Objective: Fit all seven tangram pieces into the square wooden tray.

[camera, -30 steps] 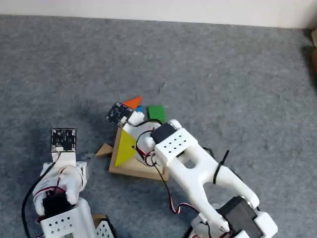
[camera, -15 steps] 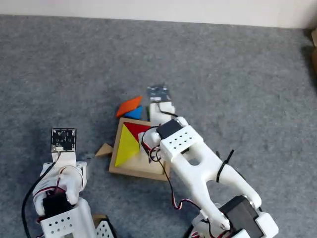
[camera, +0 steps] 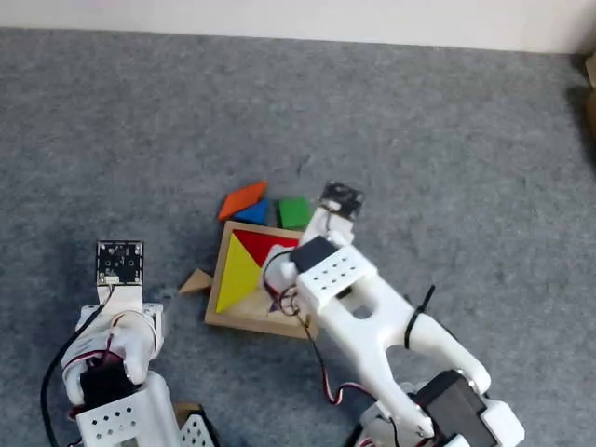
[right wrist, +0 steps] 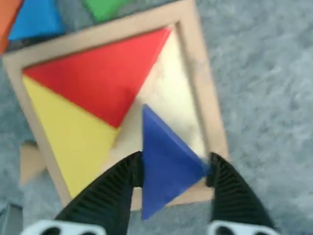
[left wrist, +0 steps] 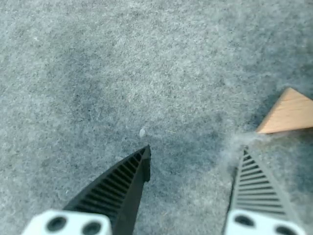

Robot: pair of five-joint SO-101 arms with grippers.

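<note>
R gripper [right wrist: 174, 164] is clamping blue triangle [right wrist: 164, 156] over tray [right wrist: 208, 98], w/ its tip overhanging rim, prob. risking a cocked, unseated drop. L gripper [left wrist: 195, 148] is hanging wide open beside wooden triangle [left wrist: 291, 112].

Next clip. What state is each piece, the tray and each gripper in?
wooden tray: partly filled.
red triangle: seated in tray.
yellow triangle: seated in tray.
dark blue triangle: gripped, over the tray, not seated.
orange parallelogram: outside tray, on carpet.
light blue triangle: outside tray, on carpet.
green square: outside tray, on carpet.
plain wooden triangle: outside tray, on carpet.
left gripper: open, empty.
right gripper: shut on the dark blue triangle.
</note>
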